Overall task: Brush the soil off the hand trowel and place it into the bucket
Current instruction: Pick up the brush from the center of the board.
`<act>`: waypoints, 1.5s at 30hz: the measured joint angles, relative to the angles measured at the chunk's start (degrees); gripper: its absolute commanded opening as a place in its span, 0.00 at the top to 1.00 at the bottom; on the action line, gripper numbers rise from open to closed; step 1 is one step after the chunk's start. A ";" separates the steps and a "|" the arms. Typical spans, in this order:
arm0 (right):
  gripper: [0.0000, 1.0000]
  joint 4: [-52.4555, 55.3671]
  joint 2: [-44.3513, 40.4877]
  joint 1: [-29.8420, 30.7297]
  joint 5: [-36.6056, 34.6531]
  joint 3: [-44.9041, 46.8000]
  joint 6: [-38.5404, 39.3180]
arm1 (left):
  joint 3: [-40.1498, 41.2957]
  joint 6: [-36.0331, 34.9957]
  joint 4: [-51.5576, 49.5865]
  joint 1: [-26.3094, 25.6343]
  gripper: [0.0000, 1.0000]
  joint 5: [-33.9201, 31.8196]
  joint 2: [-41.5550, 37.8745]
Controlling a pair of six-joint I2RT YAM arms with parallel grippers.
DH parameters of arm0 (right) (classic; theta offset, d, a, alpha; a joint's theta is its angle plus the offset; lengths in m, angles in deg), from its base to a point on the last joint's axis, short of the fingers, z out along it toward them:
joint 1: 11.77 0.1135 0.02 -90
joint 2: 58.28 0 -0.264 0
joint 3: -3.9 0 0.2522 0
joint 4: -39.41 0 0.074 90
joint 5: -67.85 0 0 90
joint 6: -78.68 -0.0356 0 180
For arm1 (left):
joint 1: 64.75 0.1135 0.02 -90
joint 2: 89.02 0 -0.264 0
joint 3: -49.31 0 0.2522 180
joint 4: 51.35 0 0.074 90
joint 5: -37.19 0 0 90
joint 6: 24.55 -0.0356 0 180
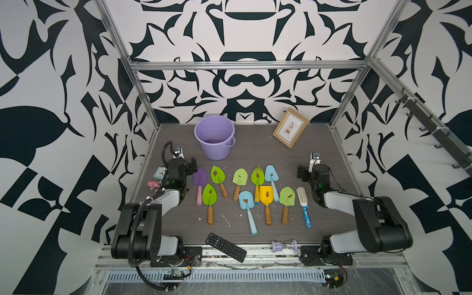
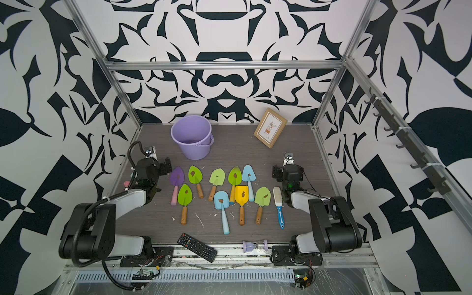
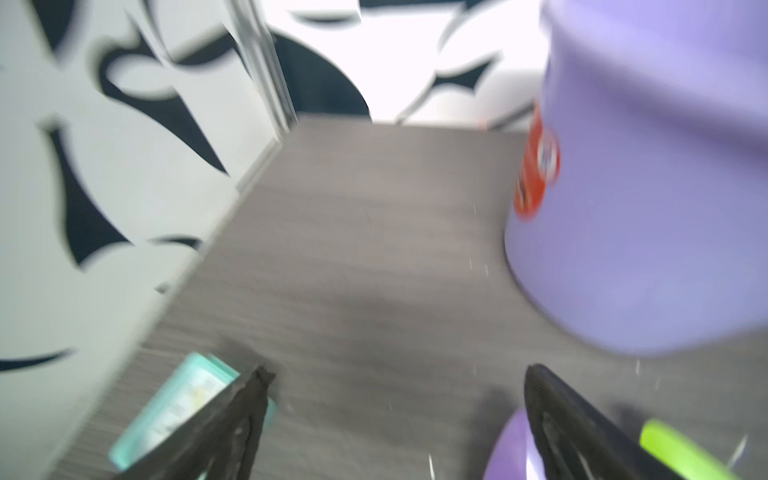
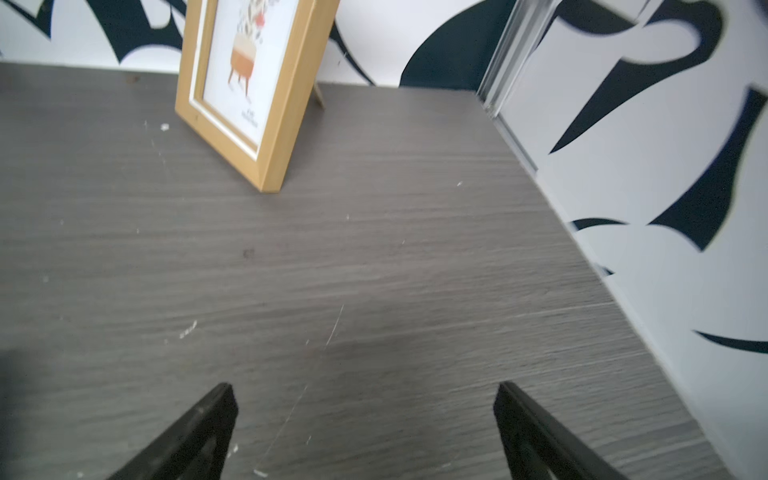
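Several hand trowels lie in two rows on the grey table, among them a purple one [image 1: 199, 177], a yellow one [image 1: 266, 194] and a pale blue one [image 1: 246, 200]. Each blade carries a small dark-brown clump of soil [image 1: 215, 173]. The lilac bucket [image 1: 214, 136] [image 2: 192, 136] stands upright behind them, close in the left wrist view [image 3: 644, 187]. A white-bristled brush with a blue handle [image 1: 304, 204] lies right of the rows. My left gripper [image 1: 192, 164] [image 3: 399, 372] hovers open beside the purple trowel. My right gripper [image 1: 300, 172] [image 4: 365, 388] is open over bare table, behind the brush.
A wooden picture frame [image 1: 290, 127] [image 4: 249, 83] leans at the back right. A black remote [image 1: 226, 247] and a lilac hourglass [image 1: 284, 245] lie at the front edge. A teal clock [image 1: 159, 173] and a pink toy [image 1: 154, 184] sit by the left arm. White scraps dot the table.
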 measured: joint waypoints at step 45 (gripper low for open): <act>0.57 72.96 -16.35 11.98 12.81 -5.40 -39.93 | -25.33 24.72 -49.40 -14.97 0.00 38.12 -6.43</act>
